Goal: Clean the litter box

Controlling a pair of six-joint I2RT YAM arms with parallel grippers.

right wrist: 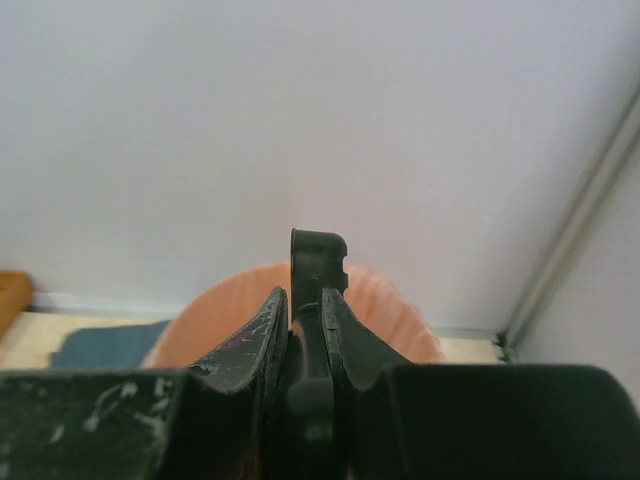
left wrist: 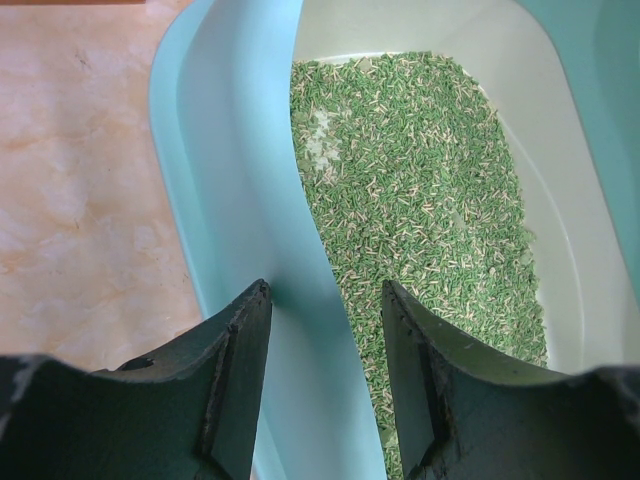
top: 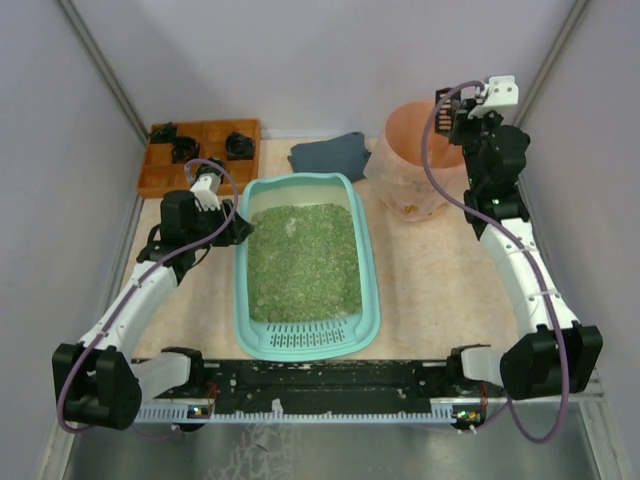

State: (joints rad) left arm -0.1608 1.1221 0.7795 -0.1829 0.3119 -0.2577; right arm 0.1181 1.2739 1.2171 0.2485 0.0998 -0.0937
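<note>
Squarely mid-surface (top: pixel 440 290) sits the litter box (top: pixel 371 262), its grille end toward the near edge. The left hand (left wrist: pixel 325 292) is part open around the box's left wall. The right hand (right wrist: pixel 305 298), raised above the bin (top: pixel 395 178) by the far edge, is closed on a thin black piece (right wrist: pixel 318 255).

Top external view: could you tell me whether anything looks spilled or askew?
Pale crumbs lie scattered on the black base rail on the near side of the litter box, like spilled bits.
</note>
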